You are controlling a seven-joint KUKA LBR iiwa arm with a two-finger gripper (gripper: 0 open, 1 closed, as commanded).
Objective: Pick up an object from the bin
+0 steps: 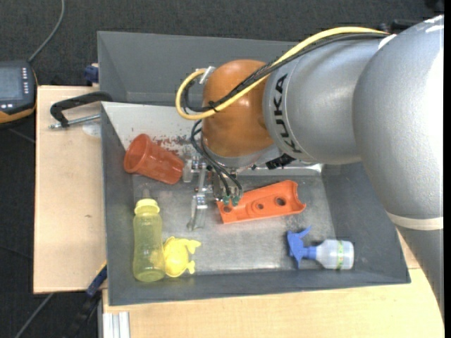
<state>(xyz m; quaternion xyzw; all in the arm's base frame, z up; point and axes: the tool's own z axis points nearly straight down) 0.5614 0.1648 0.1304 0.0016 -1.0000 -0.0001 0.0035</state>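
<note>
My gripper (213, 204) hangs below the arm's orange cover over the middle of the bin, open, with bare bin floor showing between its fingers. One thin metal finger (199, 201) reaches down toward the floor. The other stands at the left end of a flat orange plastic piece with round holes (264, 201), which lies to the gripper's right. An orange cup (152, 160) lies on its side up and to the left of the gripper. A yellow baby bottle (146, 240) lies to the lower left, with a small yellow piece (179, 255) beside its base.
A blue and white spray-bottle head (318, 251) lies near the bin's front right corner. The big grey arm covers the bin's back right part. Bare floor stretches along the front between the yellow piece and the spray head.
</note>
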